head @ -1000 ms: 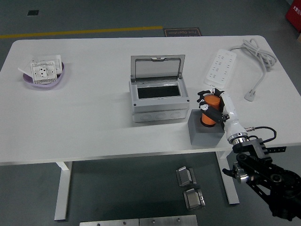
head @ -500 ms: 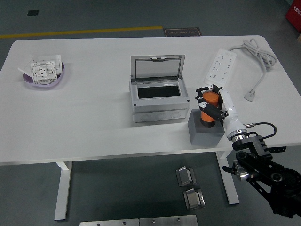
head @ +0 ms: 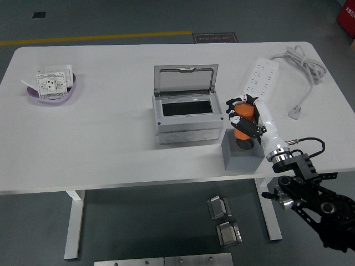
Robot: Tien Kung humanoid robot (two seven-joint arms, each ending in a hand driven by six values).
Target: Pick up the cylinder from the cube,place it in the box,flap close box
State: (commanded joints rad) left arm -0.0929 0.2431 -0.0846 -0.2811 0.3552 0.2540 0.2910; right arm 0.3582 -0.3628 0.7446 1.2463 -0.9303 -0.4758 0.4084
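Note:
An orange cylinder [head: 242,117] is held in my right hand [head: 244,116], lifted a little above the grey cube [head: 241,155] near the table's front right. The fingers wrap around the cylinder. The grey box [head: 185,113] stands just left of the cube, its lid raised upright at the back and its inside open. The left hand is not in view.
A white power strip [head: 259,79] with its cable [head: 305,66] lies at the back right, close behind my hand. A purple dish [head: 52,88] holding a white socket part sits at the far left. The table's front edge runs just below the cube.
My right hand has lifted the orange cylinder up off the cube and moved it slightly left toward the box.

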